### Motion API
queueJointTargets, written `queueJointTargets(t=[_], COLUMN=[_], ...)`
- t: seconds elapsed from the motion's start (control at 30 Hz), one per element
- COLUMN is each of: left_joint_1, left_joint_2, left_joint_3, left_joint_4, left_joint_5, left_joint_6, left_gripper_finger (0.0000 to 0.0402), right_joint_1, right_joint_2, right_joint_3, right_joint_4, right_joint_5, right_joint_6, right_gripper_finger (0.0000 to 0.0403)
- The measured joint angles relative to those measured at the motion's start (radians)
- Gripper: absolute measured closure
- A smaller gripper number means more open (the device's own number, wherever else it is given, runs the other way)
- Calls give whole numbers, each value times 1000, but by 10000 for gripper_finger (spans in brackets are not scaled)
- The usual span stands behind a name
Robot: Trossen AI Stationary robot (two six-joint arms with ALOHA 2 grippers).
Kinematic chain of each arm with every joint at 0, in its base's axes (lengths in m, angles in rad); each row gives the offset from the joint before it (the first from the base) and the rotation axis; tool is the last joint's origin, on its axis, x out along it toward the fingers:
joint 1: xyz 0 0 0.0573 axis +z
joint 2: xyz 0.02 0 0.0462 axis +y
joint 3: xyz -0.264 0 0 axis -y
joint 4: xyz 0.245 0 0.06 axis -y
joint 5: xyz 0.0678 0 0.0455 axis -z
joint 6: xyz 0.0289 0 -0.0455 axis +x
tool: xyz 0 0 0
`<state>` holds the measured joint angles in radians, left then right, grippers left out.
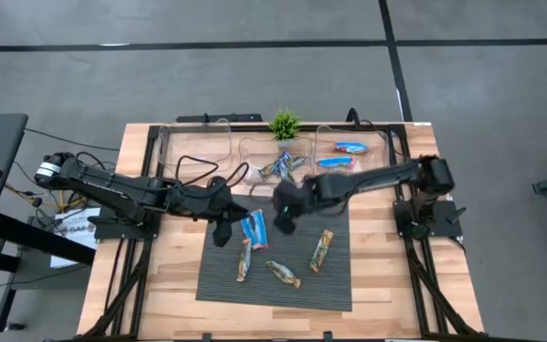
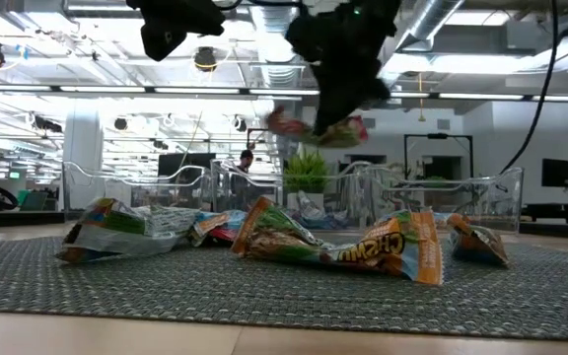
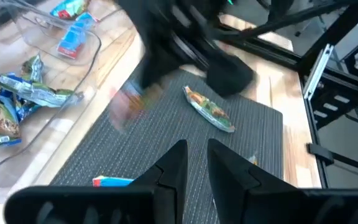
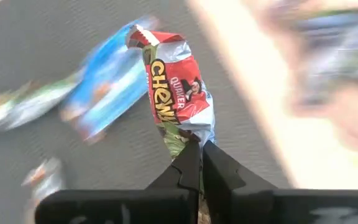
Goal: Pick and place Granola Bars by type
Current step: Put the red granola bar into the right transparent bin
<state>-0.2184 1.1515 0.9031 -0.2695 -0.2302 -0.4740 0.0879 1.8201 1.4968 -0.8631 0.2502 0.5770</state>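
High view: four bars (image 1: 253, 228) on mat (image 1: 335, 285) (right fingers (image 4: 199, 163) pinch a fifth (image 4: 176, 93)), left fingers (image 3: 197, 163) slightly apart

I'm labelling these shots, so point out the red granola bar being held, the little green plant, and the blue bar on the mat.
red granola bar (image 4: 178, 93), right wrist view, wrapper's printed face.
green plant (image 1: 284, 123), high view, leaves.
blue bar (image 1: 254, 228), high view, wrapper middle.

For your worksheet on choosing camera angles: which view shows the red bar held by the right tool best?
The right wrist view: the red bar fills the frame, pinched in the shut right tool, label readable. The low view shows it dangling, blurred. The left wrist view gives only a smear. In the high view the arm hides it.
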Motion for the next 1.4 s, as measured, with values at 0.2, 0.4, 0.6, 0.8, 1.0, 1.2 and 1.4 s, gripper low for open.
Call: queueJointTargets(t=[0.2, 0.4, 0.6, 0.8, 1.0, 1.2, 1.4], left_joint_1=[0, 0, 0, 17, 31, 31, 31], left_joint_2=[0, 0, 0, 0, 0, 0, 0], left_joint_3=[0, 0, 0, 0, 0, 0, 0], left_joint_4=[47, 172, 279, 261, 252, 246, 182], left_joint_5=[-18, -17, 19, -20, -20, -20, -20], left_joint_6=[28, 110, 179, 169, 155, 153, 107], left_gripper_finger=[348, 348, 348, 348, 348, 348, 348], right_joint_1=[-150, -326, -467, -544, -580, -579, -553], right_joint_2=[-122, -197, -197, -196, -196, -196, -196], right_joint_3=[0, 0, 0, 0, 0, 0, 0], right_joint_4=[-165, -370, -510, -515, -525, -517, -509], right_joint_5=[180, 247, 232, 223, 220, 171, 163], right_joint_6=[27, 12, -87, -134, -141, -166, -148], right_gripper_finger=[402, 403, 403, 402, 390, 340, 304])
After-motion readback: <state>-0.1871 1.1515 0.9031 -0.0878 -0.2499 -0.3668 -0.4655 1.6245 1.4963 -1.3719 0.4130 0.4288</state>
